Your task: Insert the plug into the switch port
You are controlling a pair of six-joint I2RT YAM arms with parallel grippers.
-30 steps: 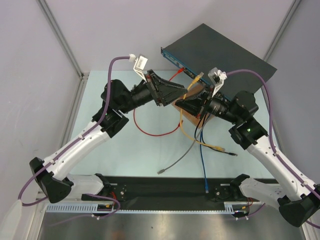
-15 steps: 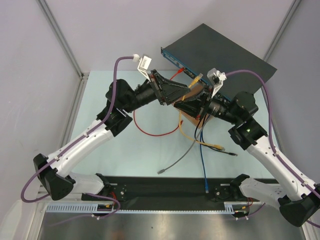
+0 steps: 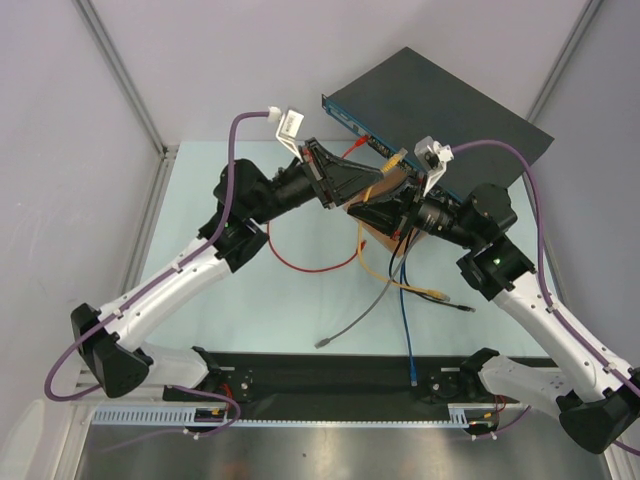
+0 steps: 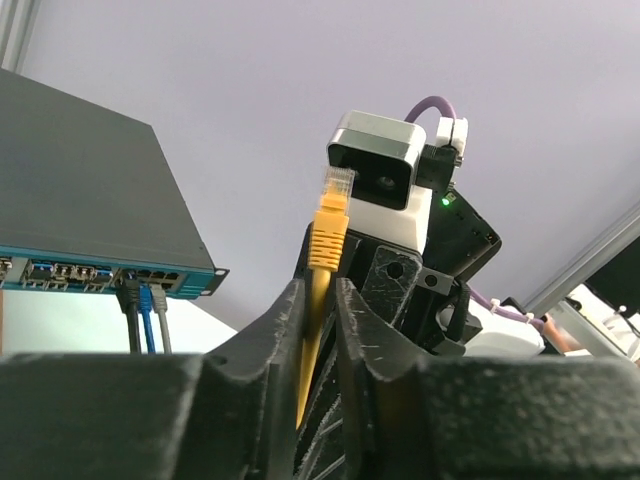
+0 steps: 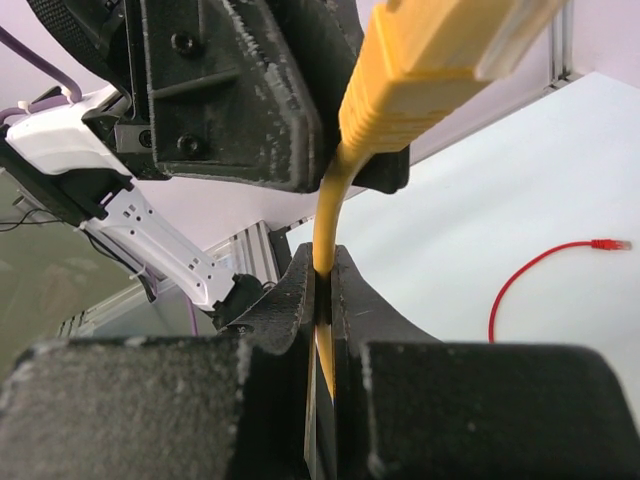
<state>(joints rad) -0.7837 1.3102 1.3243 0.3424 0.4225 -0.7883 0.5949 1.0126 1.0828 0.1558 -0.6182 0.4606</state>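
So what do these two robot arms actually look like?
The left arm and right arm match: white lower sections, black joints and wrists. A purple cable loops along each to a small white camera mount. The left gripper and right gripper are black, with scuffed fingers. A green light glows on the right arm.

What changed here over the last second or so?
The left arm swung right, toward the other arm. That brought the left gripper around the yellow cable just below its plug, and its jaws narrowed; whether they pinch it yet is unclear. The right gripper stayed clamped on that cable lower down. The switch and the red cable did not move.
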